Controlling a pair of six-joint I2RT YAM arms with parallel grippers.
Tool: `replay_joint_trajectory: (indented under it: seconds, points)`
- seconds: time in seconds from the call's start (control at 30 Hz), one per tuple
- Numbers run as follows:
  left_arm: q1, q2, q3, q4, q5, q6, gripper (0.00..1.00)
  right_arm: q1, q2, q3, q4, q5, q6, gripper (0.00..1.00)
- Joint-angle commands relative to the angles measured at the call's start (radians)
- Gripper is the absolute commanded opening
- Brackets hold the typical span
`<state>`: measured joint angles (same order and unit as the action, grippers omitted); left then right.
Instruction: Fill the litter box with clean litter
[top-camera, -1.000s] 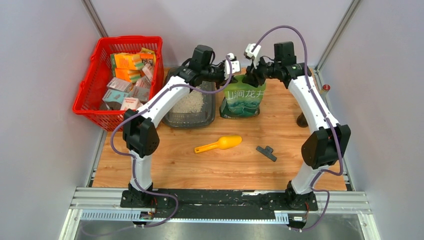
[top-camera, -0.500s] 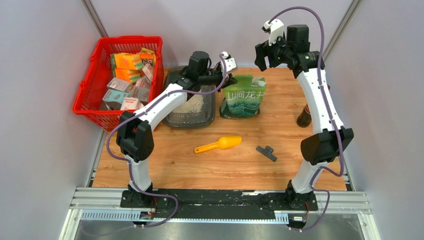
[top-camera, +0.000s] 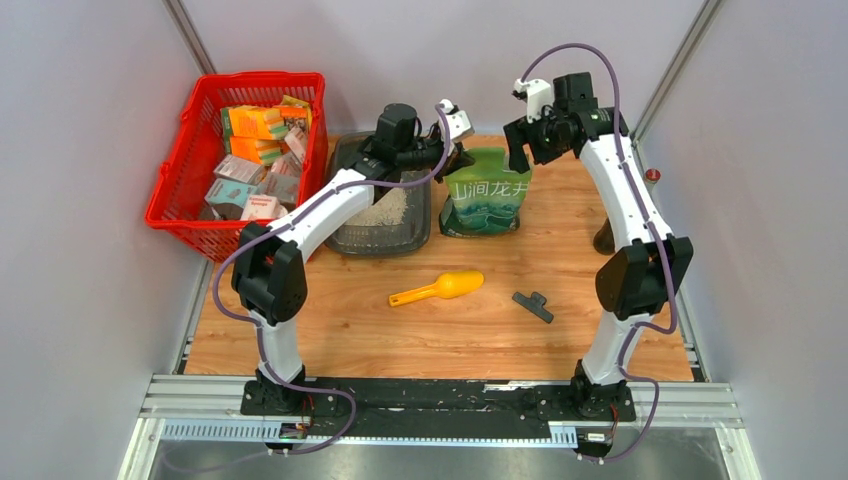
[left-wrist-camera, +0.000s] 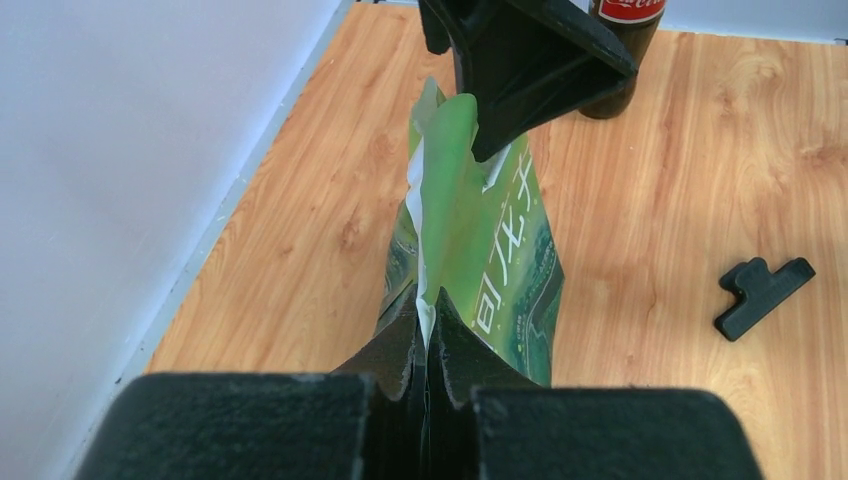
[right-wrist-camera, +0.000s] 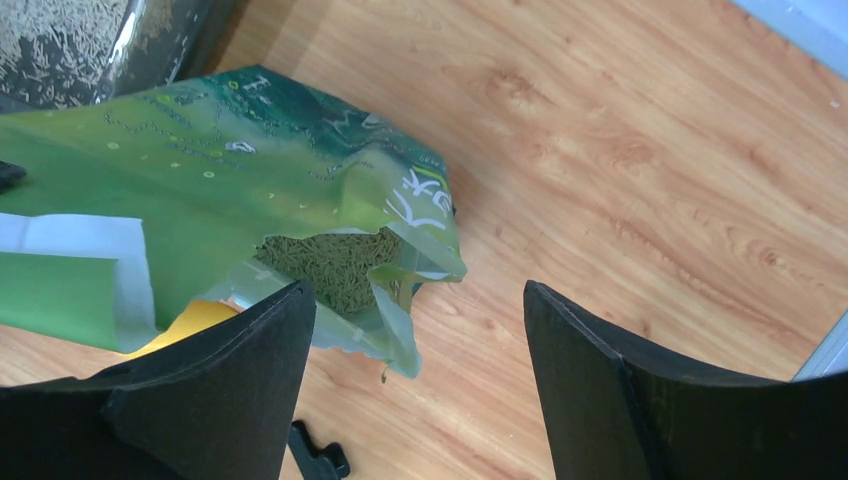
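The left pincer (left-wrist-camera: 426, 325) is clamped shut on the top edge of the green bag (left-wrist-camera: 490, 270), which stands upright on the counter (top-camera: 450, 340). The right pincer (right-wrist-camera: 415, 300) gapes wide above the bag's torn mouth, holding nothing. The litter box (top-camera: 395, 243) sits just left of the bag, beside the red basket (top-camera: 180, 205), with pale litter (top-camera: 388, 205) inside.

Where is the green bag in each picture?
Top external: green bag at the back, right of the litter box.
Left wrist: bag in the middle, pinched by the left hand.
Right wrist: bag upper left, mouth open.
Shared landmark: the black clip.
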<state>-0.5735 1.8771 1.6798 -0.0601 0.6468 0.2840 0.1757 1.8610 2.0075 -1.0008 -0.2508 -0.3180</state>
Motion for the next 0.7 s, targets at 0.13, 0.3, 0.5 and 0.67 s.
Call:
replay_joint_trajectory:
  seconds: [0.13,0.3,0.5,0.67]
  points:
    - [0.0,-0.125,0.011,0.181,0.05,-0.057,0.0,0.005,0.007,-0.016,-0.021,0.065,0.077,0.81]
    - [-0.002,-0.148,-0.015,0.23,0.103,-0.103,0.0,0.025,0.04,0.025,-0.039,0.119,0.194,0.83]
    - [-0.019,-0.199,-0.084,0.296,0.134,-0.118,0.0,0.042,-0.031,-0.087,-0.038,0.307,0.247,0.77]
    - [-0.034,-0.24,-0.163,0.318,0.132,-0.074,0.0,0.018,-0.103,-0.167,-0.055,0.41,0.257,0.69]
